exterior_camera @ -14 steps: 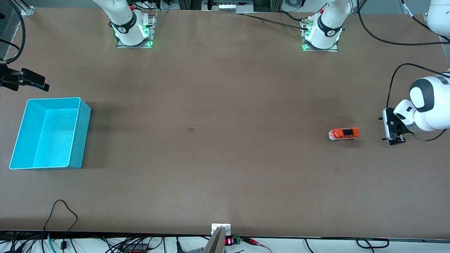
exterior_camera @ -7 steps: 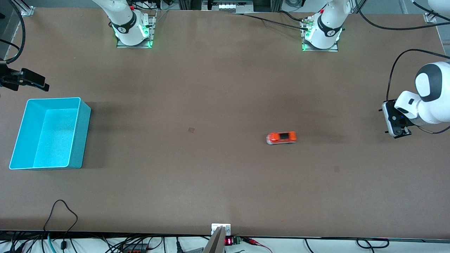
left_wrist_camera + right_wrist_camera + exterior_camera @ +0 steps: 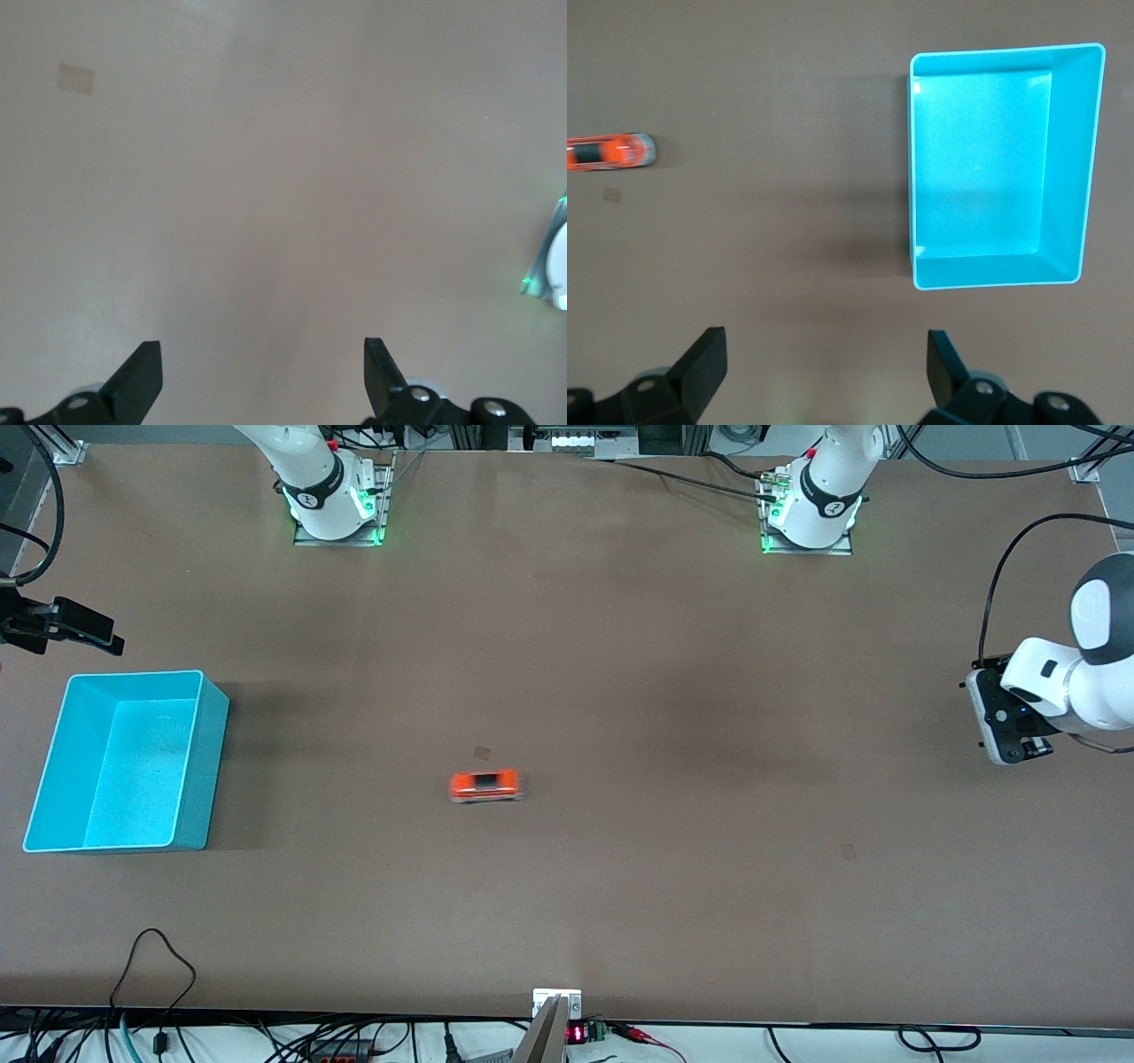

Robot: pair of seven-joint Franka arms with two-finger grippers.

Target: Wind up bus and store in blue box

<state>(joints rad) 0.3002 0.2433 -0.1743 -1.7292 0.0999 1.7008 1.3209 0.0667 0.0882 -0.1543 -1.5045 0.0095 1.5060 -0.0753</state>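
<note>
The bus (image 3: pixel 485 786) stands on its wheels on the bare counter (image 3: pixel 620 646), near the middle of its length, with nothing touching it. Its outline is smeared along its length in both the front view and the right wrist view (image 3: pixel 609 151). It lies lengthwise along the counter, pointing toward the two ends. A small dark square mark (image 3: pixel 481 752) sits on the counter just beside it, farther from the front camera.

The blue box (image 3: pixel 124 762) rests at the right arm's end of the counter, well apart from the bus. It is upright, its opening faces up, and only its speckled floor (image 3: pixel 981 159) shows inside.

The left hand (image 3: pixel 1010 722) hangs in the air over the left arm's end of the counter, well apart from the bus. In the left wrist view its two dark fingers (image 3: pixel 137 382) stand wide apart with only bare counter between them; it holds nothing.

The right hand (image 3: pixel 62 624) is in the air at the right arm's end of the counter, by the edge of the front view, beside the blue box on its side nearer the robot bases. The right wrist view shows its fingers (image 3: pixel 700 363) spread wide and holding nothing, with the box and the bus both in sight below.
</note>
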